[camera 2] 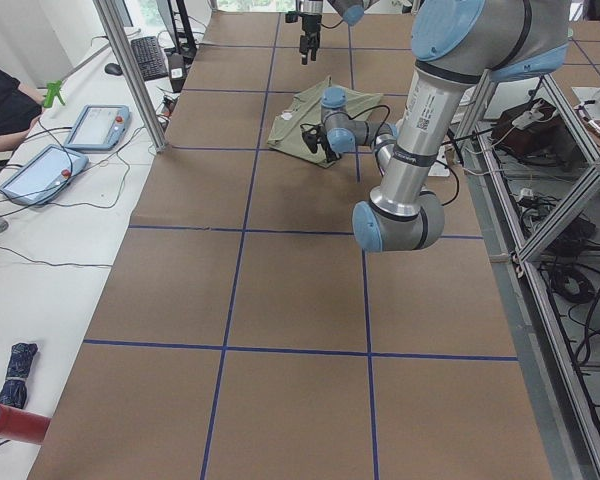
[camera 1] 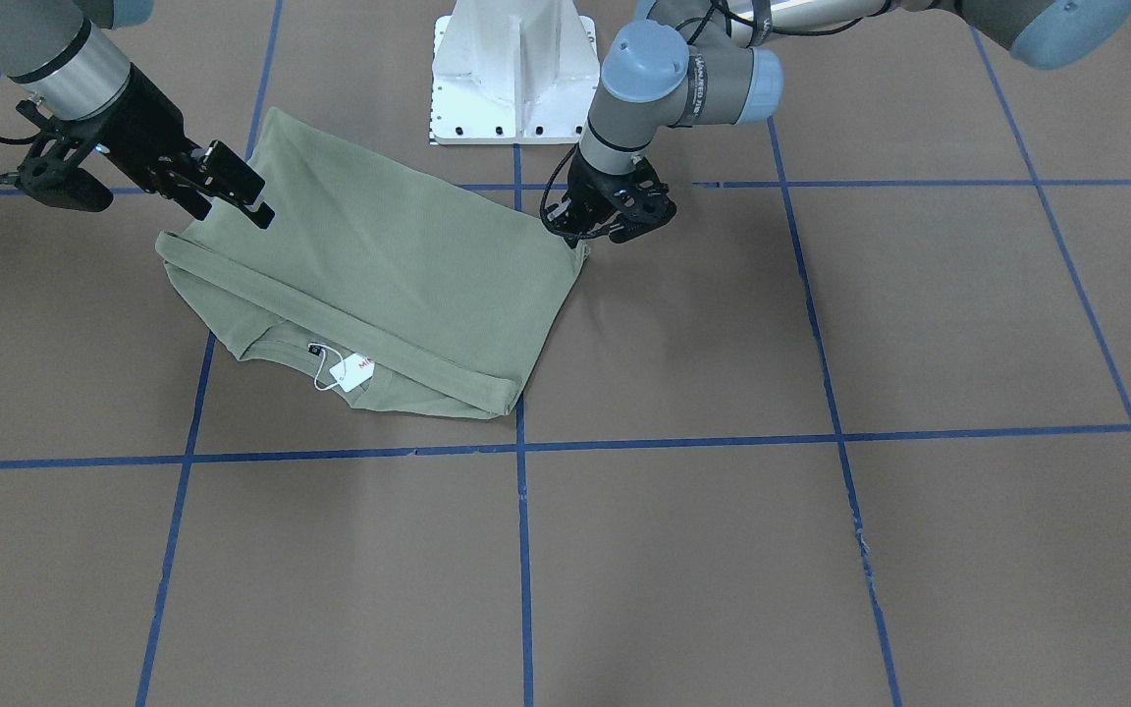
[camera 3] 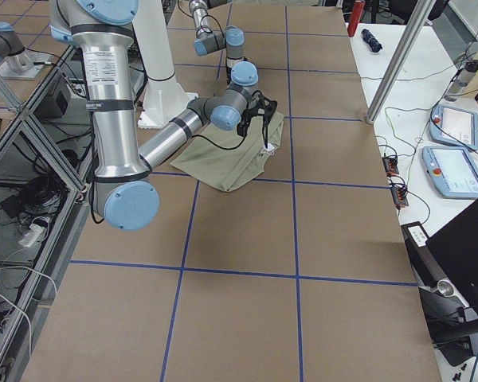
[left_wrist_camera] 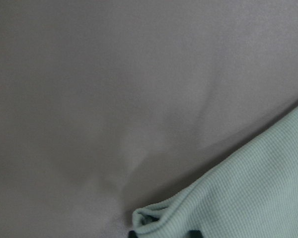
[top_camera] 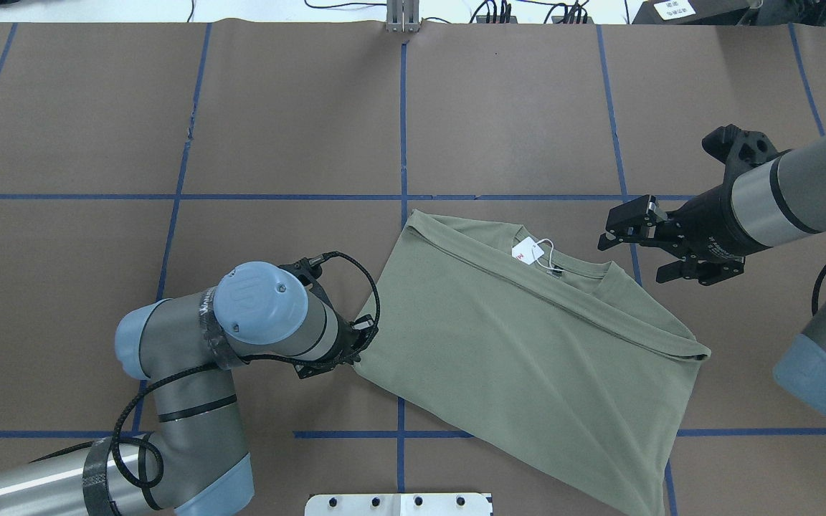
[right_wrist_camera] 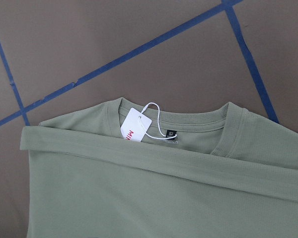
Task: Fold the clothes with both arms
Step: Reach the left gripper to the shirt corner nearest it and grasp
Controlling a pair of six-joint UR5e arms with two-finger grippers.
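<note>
The olive-green shirt point(top_camera: 528, 344) lies folded on the brown table, its bottom hem doubled over up to the collar. Its white hang tag point(top_camera: 525, 251) and black neck label point(right_wrist_camera: 171, 133) show at the neckline. My left gripper point(camera 1: 580, 234) is down at the shirt's point(camera 1: 379, 255) corner near the pedestal and is shut on it. In the left wrist view a bunched fold of cloth point(left_wrist_camera: 161, 220) sits at the fingertips. My right gripper point(top_camera: 635, 252) hovers open beside the collar end with nothing held. In the right wrist view the shirt point(right_wrist_camera: 139, 198) shows but no fingers.
The white base pedestal point(camera 1: 511, 74) stands just behind the shirt. Blue tape lines point(camera 1: 524, 550) grid the table. Beyond the far table edge, tablets point(camera 2: 98, 126) and cables lie on a side desk, with a person's arm point(camera 2: 0, 100) there.
</note>
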